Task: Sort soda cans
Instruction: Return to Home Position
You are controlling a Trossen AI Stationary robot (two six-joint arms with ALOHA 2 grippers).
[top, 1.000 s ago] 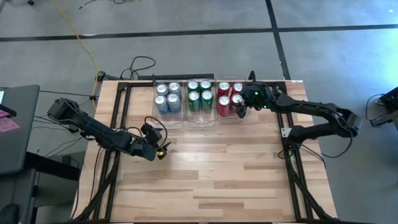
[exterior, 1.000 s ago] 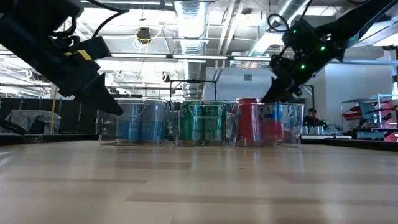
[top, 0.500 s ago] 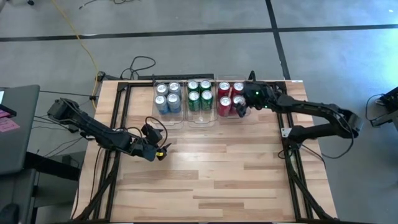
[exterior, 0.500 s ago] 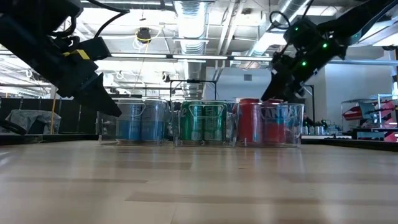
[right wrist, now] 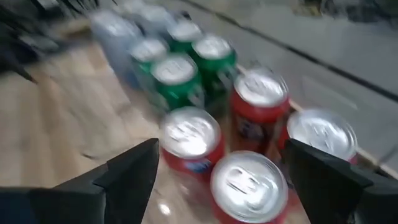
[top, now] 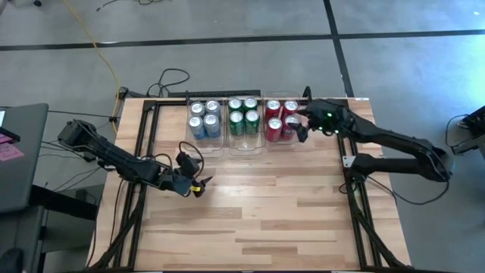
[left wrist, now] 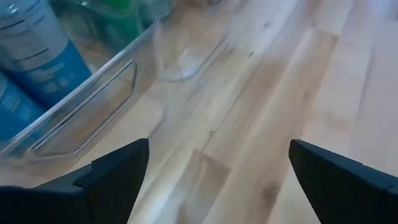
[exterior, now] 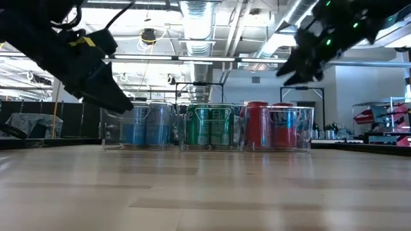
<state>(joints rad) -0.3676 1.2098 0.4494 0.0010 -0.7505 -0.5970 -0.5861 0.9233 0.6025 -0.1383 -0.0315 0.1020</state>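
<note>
Three clear bins stand in a row at the table's far side. The blue/silver cans [top: 204, 120] [left wrist: 37, 50] fill the left bin, the green cans [top: 243, 115] [right wrist: 177, 74] the middle one and the red cans [top: 281, 118] [right wrist: 249, 180] the right one, all upright on their bases. My right gripper [top: 301, 125] [exterior: 295, 67] [right wrist: 227, 165] hangs open in the air above the red bin's right side, touching nothing. My left gripper [top: 198, 184] [exterior: 106, 90] [left wrist: 217, 162] is open over bare wood, on the near side of the blue bin.
The bins' clear walls [left wrist: 93, 93] rise to about the height of the cans. A black frame [top: 355, 152] runs along the table's left and right sides. Bare wooden tabletop [top: 258, 212] spreads over the near half. Cables lie on the floor beyond the far edge.
My right gripper has risen from the top of the red bin, where its fingers reached down among the red cans, and has drawn back toward the table's right edge. The red cans stay in the bin. My left gripper has shifted slightly toward the right.
</note>
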